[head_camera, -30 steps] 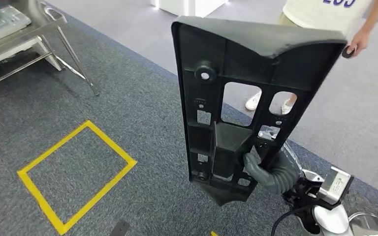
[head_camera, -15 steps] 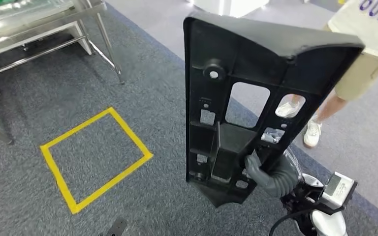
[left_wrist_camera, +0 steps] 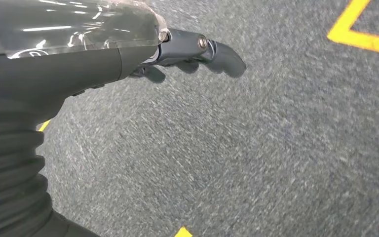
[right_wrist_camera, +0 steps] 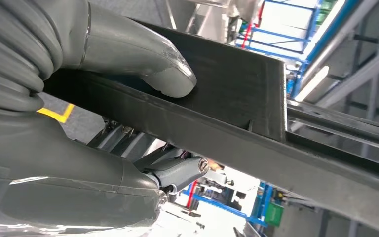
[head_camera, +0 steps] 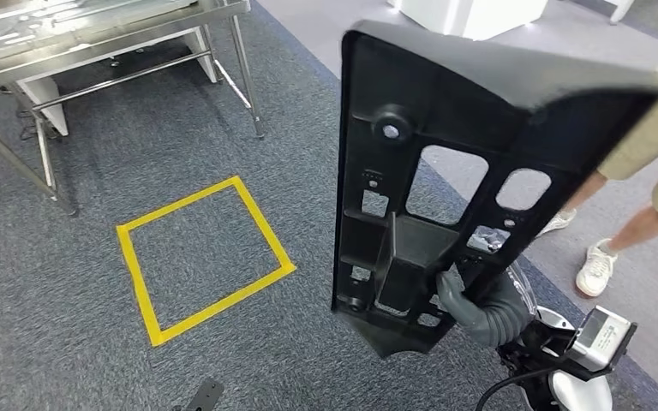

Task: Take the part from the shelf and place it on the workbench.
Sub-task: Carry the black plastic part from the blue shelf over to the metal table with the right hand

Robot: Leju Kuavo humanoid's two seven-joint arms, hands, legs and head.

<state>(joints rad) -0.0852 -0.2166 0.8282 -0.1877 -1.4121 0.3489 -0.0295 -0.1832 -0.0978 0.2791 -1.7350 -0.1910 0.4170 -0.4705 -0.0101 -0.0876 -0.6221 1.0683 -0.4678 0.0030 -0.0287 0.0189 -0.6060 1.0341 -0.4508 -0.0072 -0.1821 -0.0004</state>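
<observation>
Firmly, right hand (head_camera: 471, 301) grips part (head_camera: 445, 154) (upright)

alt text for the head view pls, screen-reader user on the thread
The robot's right hand holds a large black plastic part upright by its lower end, above grey carpet. A yellow tape square marks the floor to the left, a metal workbench stands at upper left, and a person's legs show at the right edge.

Grey carpet (head_camera: 77, 360), yellow tape square (head_camera: 206, 257), steel table (head_camera: 94, 34).
</observation>
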